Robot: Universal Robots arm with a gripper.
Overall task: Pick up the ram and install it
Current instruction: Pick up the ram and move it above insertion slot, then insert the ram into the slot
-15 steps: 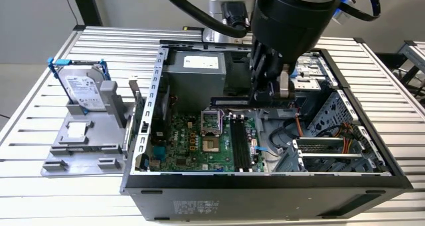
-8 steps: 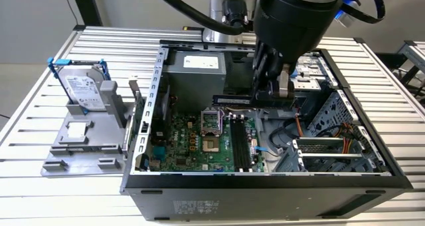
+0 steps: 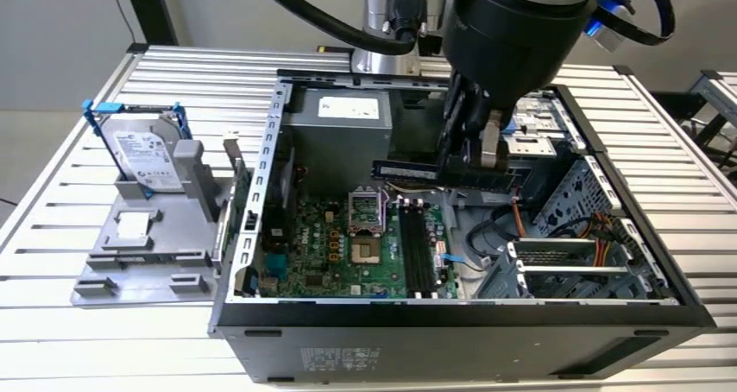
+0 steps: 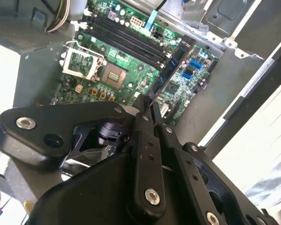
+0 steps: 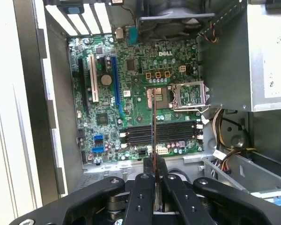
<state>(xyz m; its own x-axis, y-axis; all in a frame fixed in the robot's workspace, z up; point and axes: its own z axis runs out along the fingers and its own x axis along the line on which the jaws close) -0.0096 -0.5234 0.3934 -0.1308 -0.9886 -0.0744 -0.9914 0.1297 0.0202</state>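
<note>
My gripper (image 3: 470,169) hangs above the open computer case (image 3: 461,310), shut on the ram (image 3: 406,170), a long dark stick held level above the motherboard (image 3: 317,262). The black memory slots (image 3: 417,256) lie below and nearer the case's front, with nothing in them. In both wrist views the ram shows edge-on as a thin strip (image 5: 153,122) (image 4: 175,70) running out from between the fingertips (image 5: 147,169) (image 4: 141,105). In the first wrist view that strip crosses the slots (image 5: 178,132) at a right angle.
A silver hard drive in a blue frame (image 3: 144,148) stands on a grey holder (image 3: 138,275) at the exterior view's left, with a small square chip (image 3: 135,226) in front. Inside the case are the grey power supply (image 3: 340,124), the processor socket (image 3: 366,209) and a drive cage (image 3: 570,267).
</note>
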